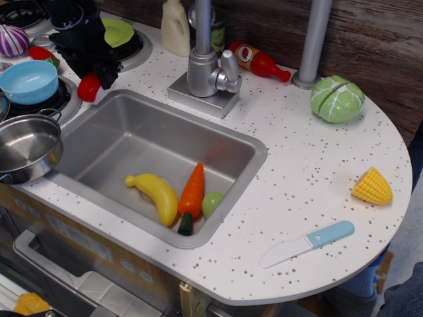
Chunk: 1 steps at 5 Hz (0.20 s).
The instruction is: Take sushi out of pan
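Speckled counter (317, 172): sushi (88, 87) under jaws (96, 74), beside sink (244, 142) corner.

red sushi (88, 87), shiny steel pan (28, 146)

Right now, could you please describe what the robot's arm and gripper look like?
The arm is a bulky, matte black assembly with a rounded dark housing at the top. It narrows to a black gripper with short, angular fingers. No cables, labels or markings can be made out against the dark surfaces.
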Available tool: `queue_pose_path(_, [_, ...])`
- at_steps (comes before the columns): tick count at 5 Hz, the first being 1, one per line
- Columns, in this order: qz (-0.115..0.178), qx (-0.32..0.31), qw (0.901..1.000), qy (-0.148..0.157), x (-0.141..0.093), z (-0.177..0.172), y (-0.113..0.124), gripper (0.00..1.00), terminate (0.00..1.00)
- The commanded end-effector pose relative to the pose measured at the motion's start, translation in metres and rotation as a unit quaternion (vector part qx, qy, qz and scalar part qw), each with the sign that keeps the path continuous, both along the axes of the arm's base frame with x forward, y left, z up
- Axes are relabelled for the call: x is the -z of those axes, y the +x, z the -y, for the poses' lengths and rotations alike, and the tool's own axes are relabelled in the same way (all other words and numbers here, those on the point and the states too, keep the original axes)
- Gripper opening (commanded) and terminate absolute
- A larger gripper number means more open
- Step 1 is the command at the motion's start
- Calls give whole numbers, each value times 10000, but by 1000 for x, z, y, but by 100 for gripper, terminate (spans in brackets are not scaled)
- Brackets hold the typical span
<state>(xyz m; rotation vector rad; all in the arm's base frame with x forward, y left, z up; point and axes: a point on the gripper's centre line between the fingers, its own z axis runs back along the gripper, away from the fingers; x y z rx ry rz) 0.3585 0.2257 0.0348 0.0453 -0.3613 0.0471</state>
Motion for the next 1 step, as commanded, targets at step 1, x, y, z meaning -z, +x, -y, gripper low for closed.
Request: queue_pose_path(1, [314, 139, 9992, 214, -23, -14, 8, 100, 100])
